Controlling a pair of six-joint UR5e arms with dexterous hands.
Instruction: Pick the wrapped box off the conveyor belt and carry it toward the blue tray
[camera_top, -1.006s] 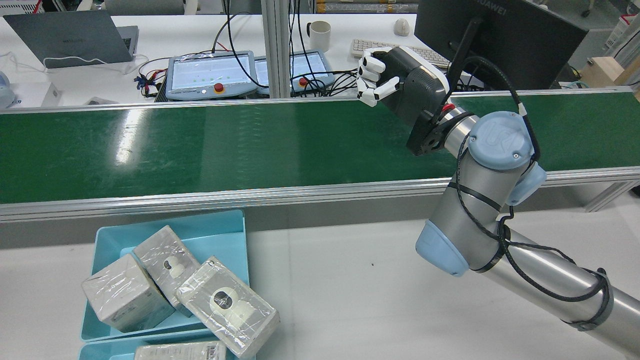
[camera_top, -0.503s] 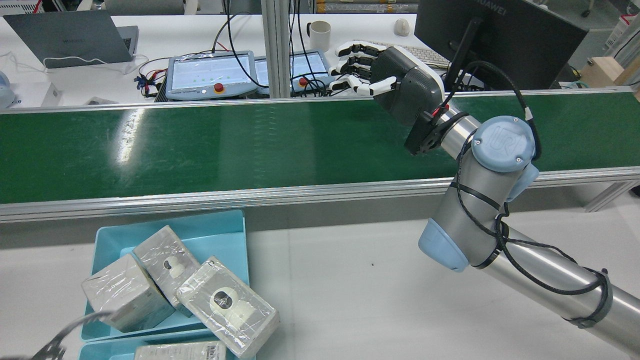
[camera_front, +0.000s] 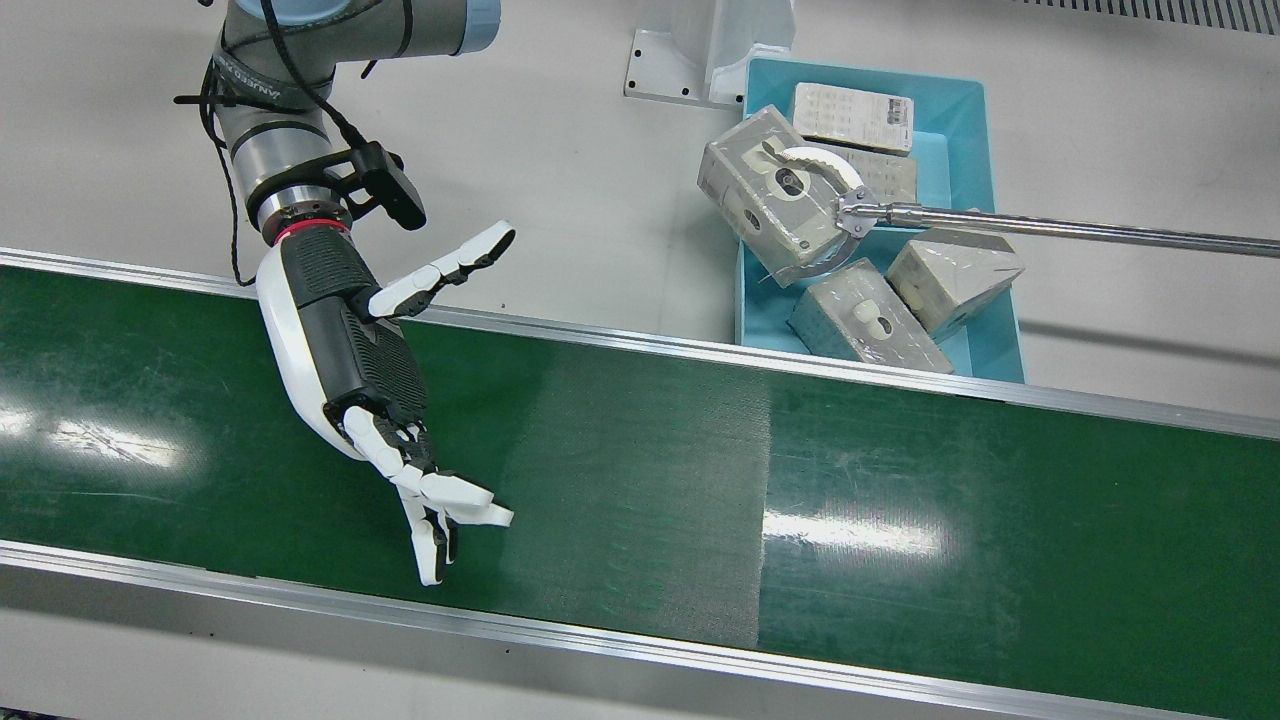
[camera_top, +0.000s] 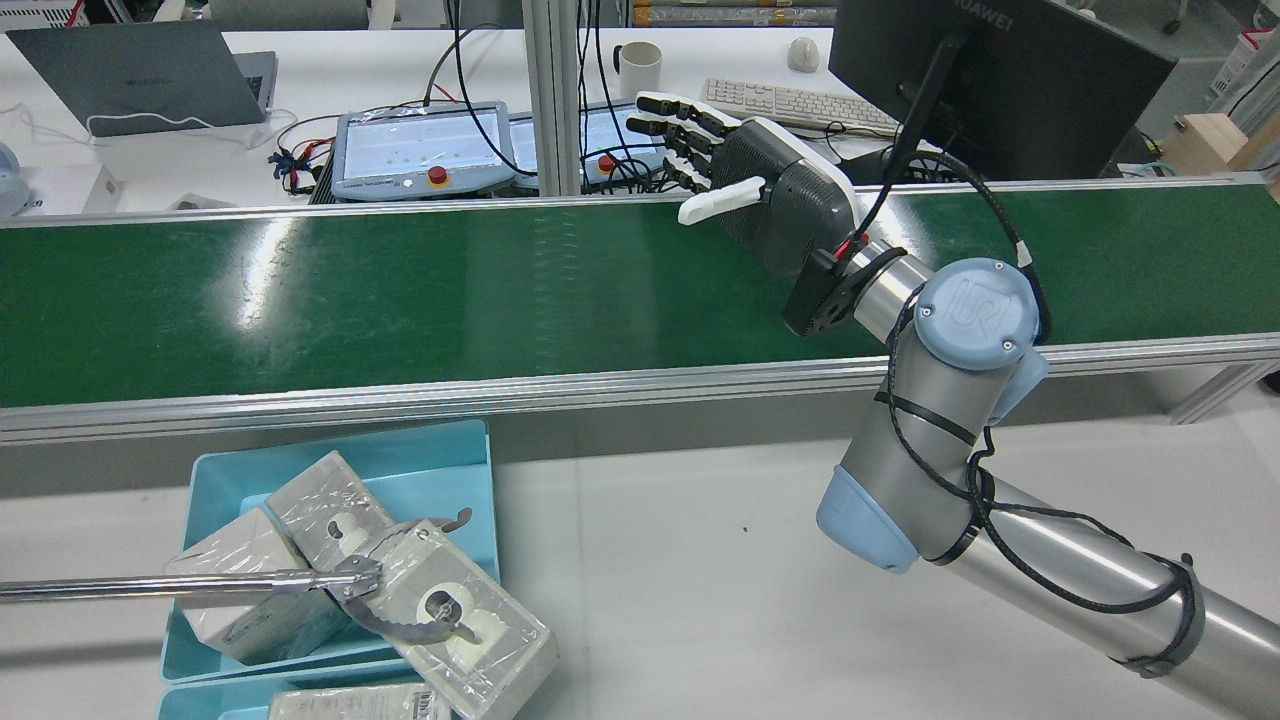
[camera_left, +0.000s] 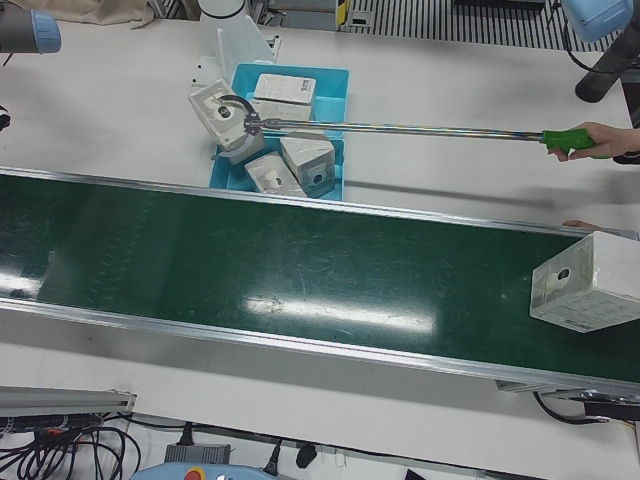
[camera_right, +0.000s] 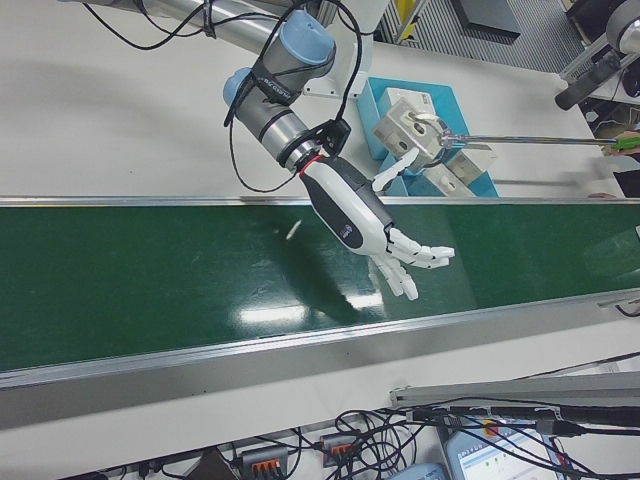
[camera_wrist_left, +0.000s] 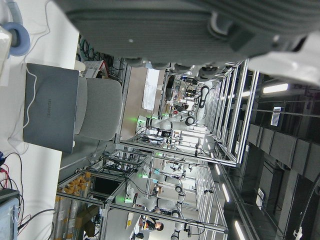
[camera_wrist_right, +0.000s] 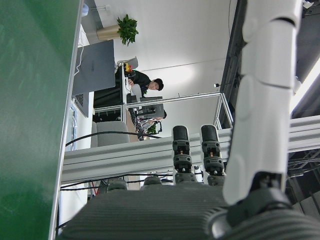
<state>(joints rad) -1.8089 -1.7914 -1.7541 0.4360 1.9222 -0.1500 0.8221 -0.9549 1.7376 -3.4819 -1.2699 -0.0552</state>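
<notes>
Right hand spread, empty, above the green conveyor belt — wrapped box on the belt's far end, well apart, blue tray beside the belt, left hand's state cannot be told.

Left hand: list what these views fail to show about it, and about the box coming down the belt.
- Left hand: only a blurred dark underside fills the top of its own view; no fixed view shows it, so open or shut cannot be told.
- Wrapped box on the conveyor belt: cut off by the left-front view's right edge; outside every other view.
- Person's hand holding the reacher tool: cut off by the same edge.
- Right hand: open, empty.
</notes>
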